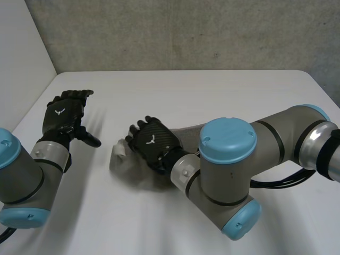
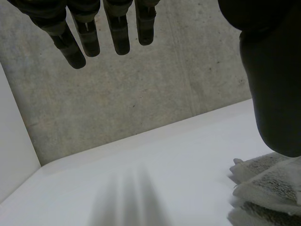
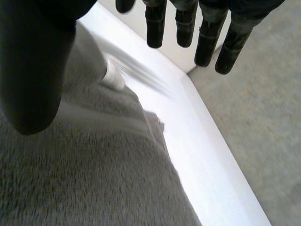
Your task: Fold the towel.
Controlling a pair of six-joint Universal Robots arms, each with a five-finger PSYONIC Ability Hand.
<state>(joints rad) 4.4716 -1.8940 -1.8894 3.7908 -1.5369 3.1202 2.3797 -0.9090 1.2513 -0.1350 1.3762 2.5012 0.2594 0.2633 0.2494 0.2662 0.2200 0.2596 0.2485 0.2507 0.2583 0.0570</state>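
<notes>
Head view takes in the white table set against a grey concrete wall. The robot's right arm reaches across the table toward the middle, and the left arm comes in at the near left corner.

The grey towel lies in the middle of the table, mostly hidden under the right arm and hand, with a pale bunched end sticking out beside the fingers. In the left wrist view its stacked layers show beside the thumb, resting on the table. In the right wrist view the towel's pile spreads under the palm.

The right hand sits over the towel with its fingers straight and spread, closing on nothing.

The left hand hangs over the left side of the table, well apart from the towel. Its fingers are straight and loosely parted, holding nothing.
</notes>
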